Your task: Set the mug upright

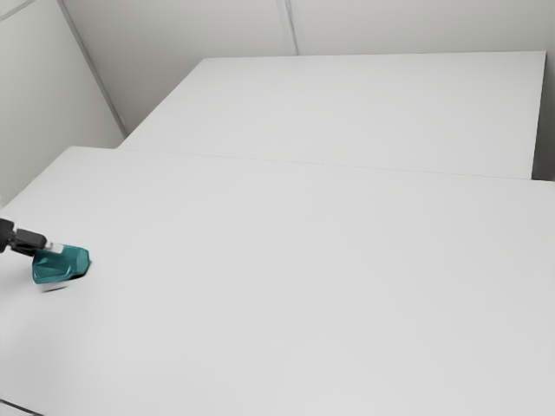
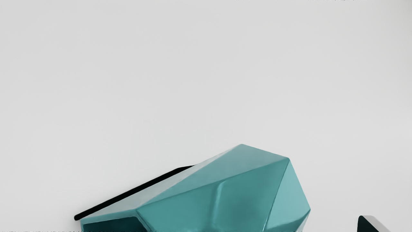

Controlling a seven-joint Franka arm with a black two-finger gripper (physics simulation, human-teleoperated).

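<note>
The end effector [image 1: 54, 248], seemingly open, is at the tipped teal mug [image 1: 62, 268] from the exterior view's left

Arm [image 1: 5, 236] ran off past the exterior view's left edge. Hand [image 1: 54, 248] hid a bit of mug [image 1: 61, 265]; contact there too small to tell. Wrist view: mug's lower part and dark opening [image 2: 112, 225] cut by bottom edge, hand cut there too. Black strip [image 2: 135, 192] ran partly behind mug, nature unclear. Worktop [image 1: 303, 277] cut off at exterior view's right and bottom.
</note>
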